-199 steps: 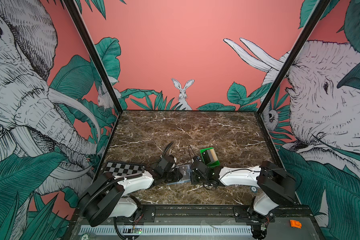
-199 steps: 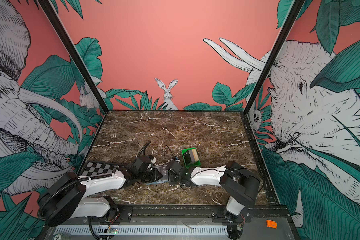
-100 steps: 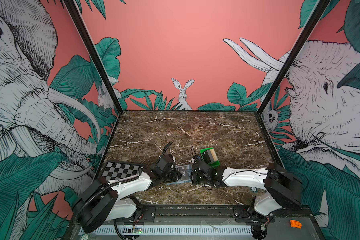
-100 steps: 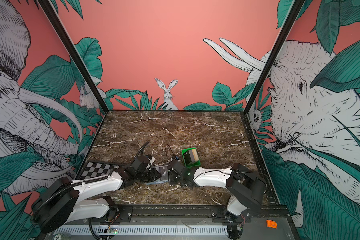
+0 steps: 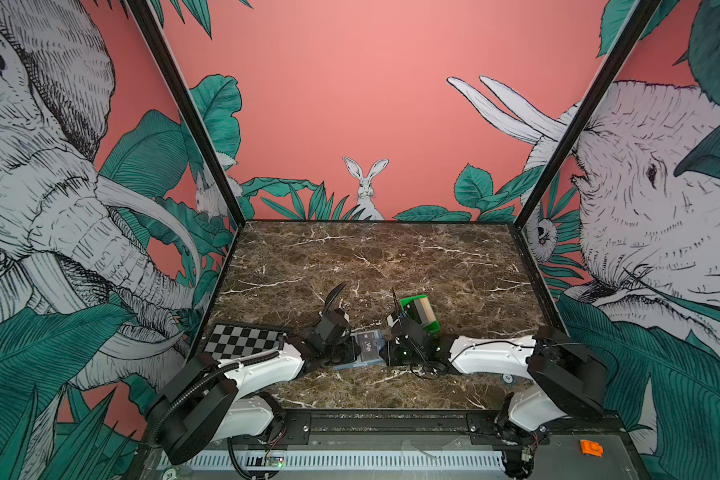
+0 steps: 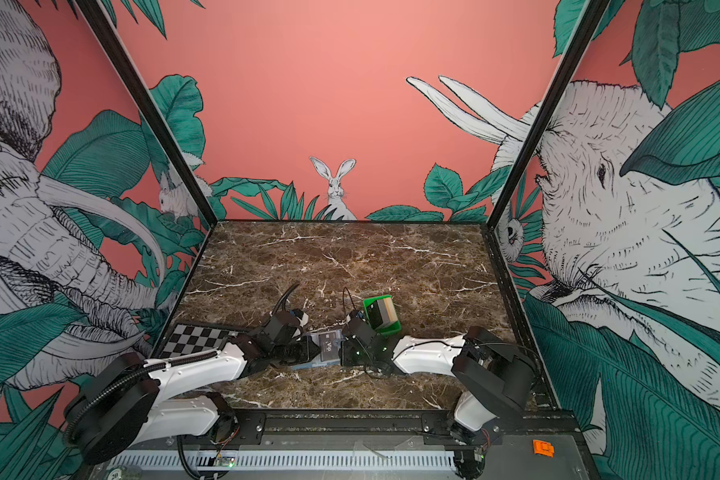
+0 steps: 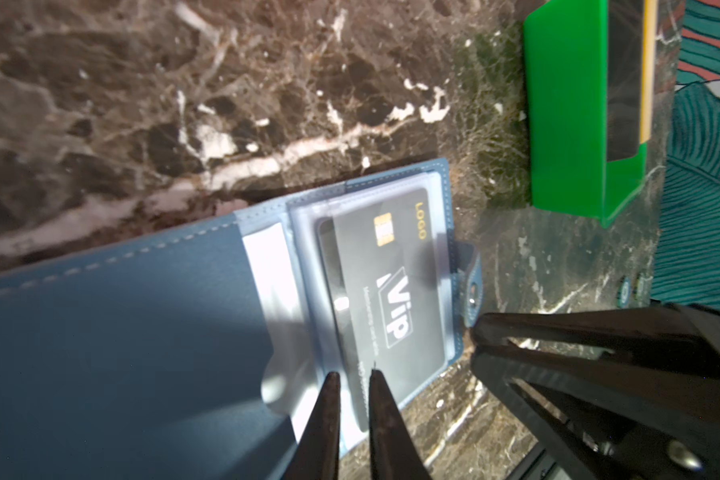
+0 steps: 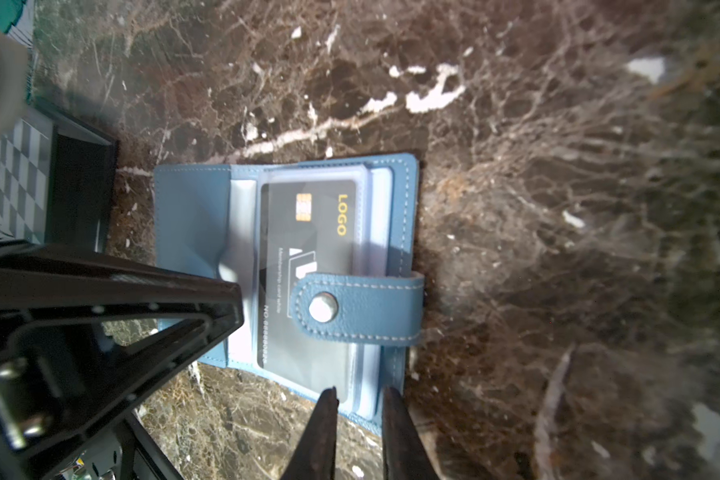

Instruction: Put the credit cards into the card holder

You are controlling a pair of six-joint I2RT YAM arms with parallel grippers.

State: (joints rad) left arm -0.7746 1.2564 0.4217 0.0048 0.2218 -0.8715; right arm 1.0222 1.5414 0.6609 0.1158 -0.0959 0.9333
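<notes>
I have the card holder [image 8: 184, 216] lying open on the desk [image 5: 391, 266] at about 6 o'clock, near the front edge in both top views, between my two arms. The black VIP card [image 8: 308, 232] sits in one of its clear sleeves, and the snap tab [image 8: 358, 307] stands up at the holder's right edge.

My left gripper [image 7: 352, 374] is at the holder's 9 o'clock side. Its jaws are narrowed to a slit over the sleeve's open end, and I cannot tell whether they pinch anything. My right gripper [image 8: 360, 392] is at the 3 o'clock side. Its jaws are just as narrow at the sleeves' outer edge, and I cannot tell their grip either.

More credit cards [image 5: 420, 311], one dark and one tan, stand in the green tray [image 5: 433, 328] at the holder's 1 o'clock. The checkerboard plate [image 5: 242, 340] lies at 9 o'clock.
</notes>
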